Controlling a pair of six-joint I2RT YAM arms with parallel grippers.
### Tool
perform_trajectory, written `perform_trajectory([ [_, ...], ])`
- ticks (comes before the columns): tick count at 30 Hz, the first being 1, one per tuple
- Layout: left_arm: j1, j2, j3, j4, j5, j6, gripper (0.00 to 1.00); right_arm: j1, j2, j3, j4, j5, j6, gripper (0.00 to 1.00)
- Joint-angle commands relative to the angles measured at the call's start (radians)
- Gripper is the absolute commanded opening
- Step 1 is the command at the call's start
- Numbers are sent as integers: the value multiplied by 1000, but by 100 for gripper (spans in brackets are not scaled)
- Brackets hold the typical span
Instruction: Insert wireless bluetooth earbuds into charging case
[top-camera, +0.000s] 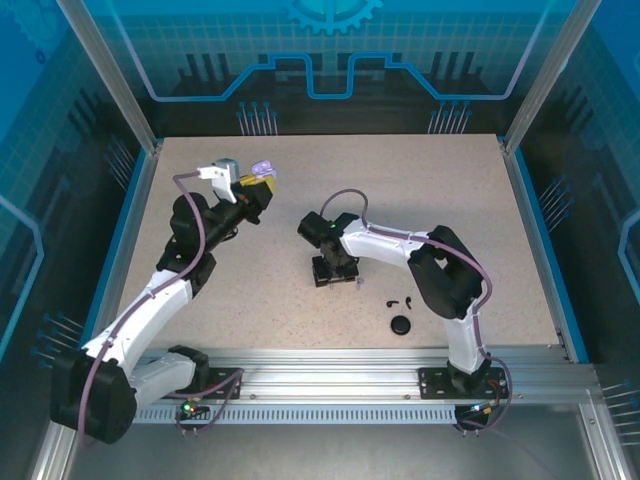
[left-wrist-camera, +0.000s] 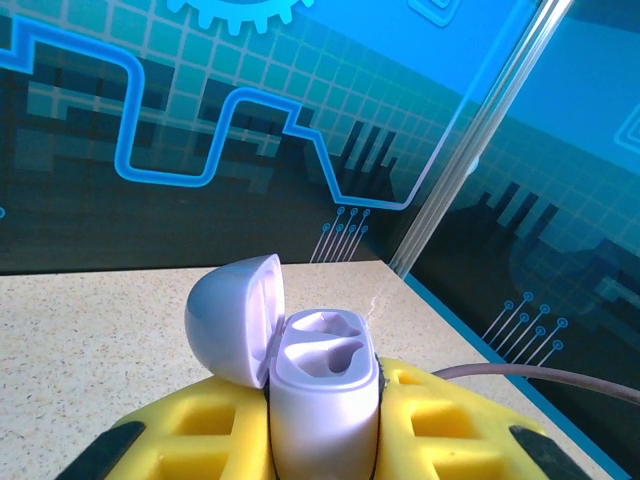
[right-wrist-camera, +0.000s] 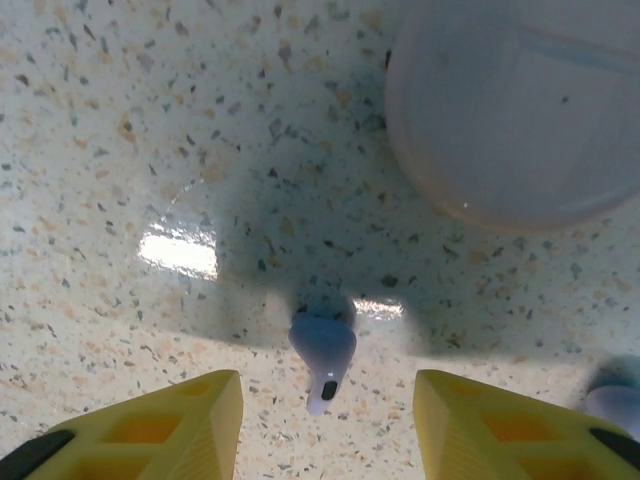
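My left gripper (top-camera: 256, 186) is raised at the back left, shut on a purple charging case (left-wrist-camera: 322, 400). The case stands upright between the yellow fingers (left-wrist-camera: 190, 430), its lid (left-wrist-camera: 235, 315) swung open to the left and both wells empty. My right gripper (top-camera: 335, 270) points down at the table's middle. In its wrist view the right gripper (right-wrist-camera: 328, 405) is open, and a purple earbud (right-wrist-camera: 322, 348) lies on the table between the fingers, touching neither. Part of another purple earbud (right-wrist-camera: 612, 398) shows beyond the right finger (right-wrist-camera: 480, 425).
A pale round case (right-wrist-camera: 520, 110) lies closed on the table just ahead of the right gripper. Two black earbuds (top-camera: 398, 301) and a black round case (top-camera: 401, 325) lie near the front right. Blue walls ring the table (top-camera: 450, 200).
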Motion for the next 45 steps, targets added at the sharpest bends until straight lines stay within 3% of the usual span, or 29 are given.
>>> perform_trajectory([
  [1, -6, -25, -13, 39, -34, -29, 0, 11, 26, 40, -39, 38, 29, 47],
  [27, -8, -28, -32, 63, -49, -43, 0, 14, 119, 96, -63, 41, 32, 33],
  [34, -10, -24, -35, 69, -48, -51, 0, 24, 120, 102, -67, 43, 30, 25],
  [39, -13, -23, -37, 72, -47, -54, 0, 24, 105, 90, -63, 49, 29, 15],
  [45, -21, -19, -50, 100, -32, -59, 0, 23, 38, 56, -39, 70, 22, 11],
])
